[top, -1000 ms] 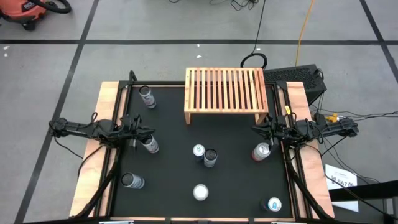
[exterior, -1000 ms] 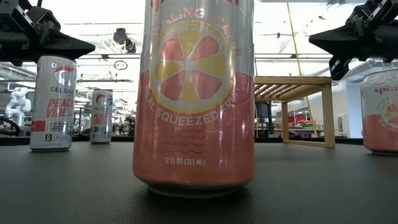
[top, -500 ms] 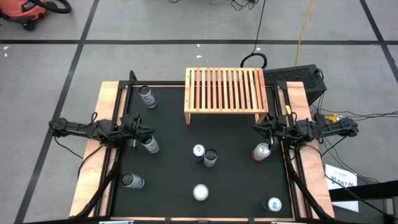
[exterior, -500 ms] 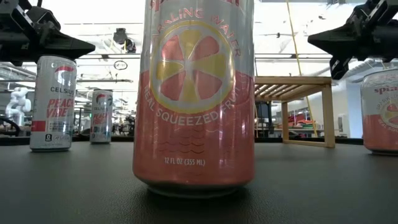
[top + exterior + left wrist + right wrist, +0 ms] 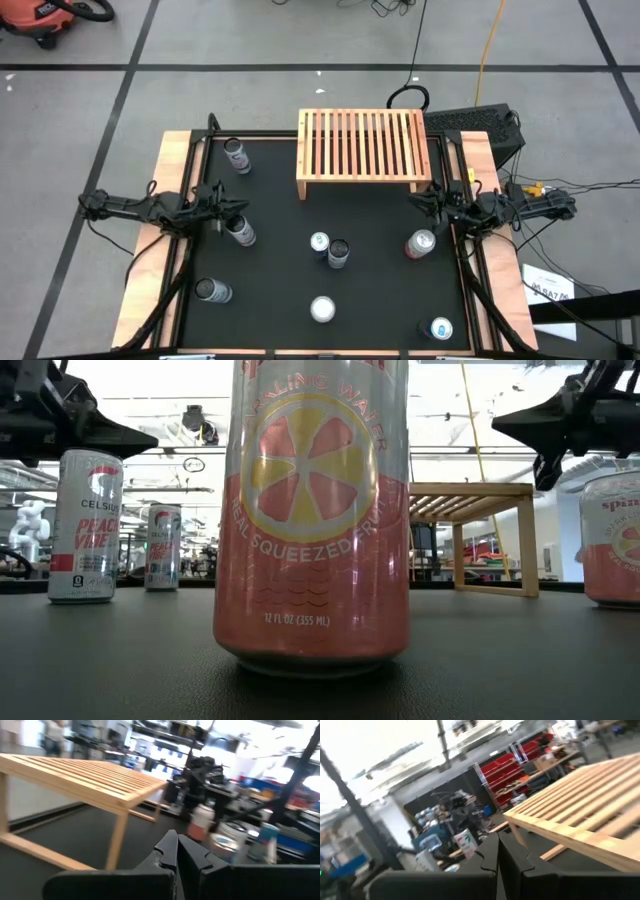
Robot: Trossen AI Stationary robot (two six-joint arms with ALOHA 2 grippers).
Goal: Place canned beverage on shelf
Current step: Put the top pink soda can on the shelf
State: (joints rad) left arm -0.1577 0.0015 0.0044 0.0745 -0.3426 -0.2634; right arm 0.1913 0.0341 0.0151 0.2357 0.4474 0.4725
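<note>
The shelf (image 5: 360, 150), a low light-wood slatted rack, stands on its short legs at the table's far middle; it also shows in the low view (image 5: 480, 495) and both wrist views (image 5: 85, 777) (image 5: 590, 815). Several cans stand upright on the black table top, among them a red-and-silver can (image 5: 420, 243) near my right gripper and a silver can (image 5: 240, 231) near my left gripper. My left gripper (image 5: 233, 206) (image 5: 176, 840) hovers shut and empty at the left. My right gripper (image 5: 413, 203) (image 5: 497, 840) hovers shut and empty at the right.
Other cans stand at the far left (image 5: 237, 156), near left (image 5: 213, 291), middle (image 5: 319, 242) (image 5: 339, 252), near middle (image 5: 322, 309) (image 5: 311, 510) and near right (image 5: 440, 328). The table has raised wooden side rails (image 5: 150, 270). Free black surface lies in front of the shelf.
Both grippers have gone a little up and toward the table's far edge, still shut and empty. The cans and the shelf have stayed where they were.
</note>
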